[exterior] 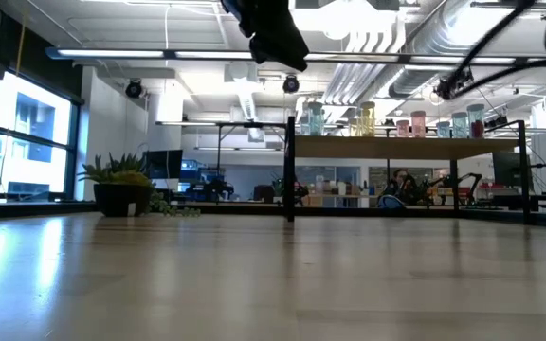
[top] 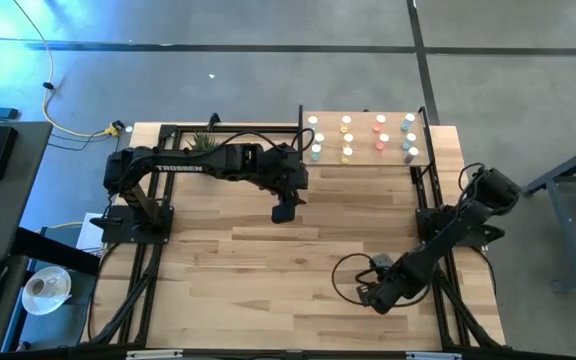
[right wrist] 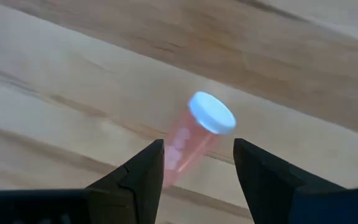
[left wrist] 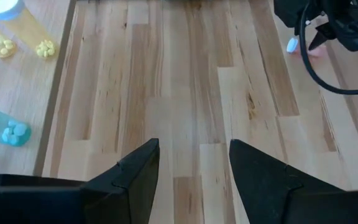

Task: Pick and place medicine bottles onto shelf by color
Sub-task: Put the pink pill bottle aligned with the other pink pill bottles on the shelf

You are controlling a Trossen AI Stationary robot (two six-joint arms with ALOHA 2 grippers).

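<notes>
Shelf: the shelf [top: 363,158] stands at the table's far edge, already carrying about a dozen bottles [top: 347,138] in columns by colour (pale, yellow, orange-red, teal, reading across in the high view).
Done: most of the sorting, judging by those filled columns.
Left: at least one pink bottle [right wrist: 194,138] is still down on the table [top: 258,270]; it seems to lie tilted or on its side, white cap toward the camera in the right wrist view. By colour it would belong with the orange-red column (my guess).
Right gripper: the right gripper [right wrist: 197,163] is low over the table near the front right, fingers apart, one on each side of the pink bottle's body. They have not closed on it, and I cannot tell whether a pad already touches it.
Right arm pose: folded down from its base at the right edge, forearm reaching toward the table's front.
Left gripper: the left gripper [left wrist: 193,163] hangs above bare table just in front of the shelf's left end, fingers apart and empty.
Left arm pose: stretched across from its base on the left, wrist pointed downward, waiting.
Next step: the grasp on the pink bottle, then a carry to the shelf (not yet begun).
</notes>
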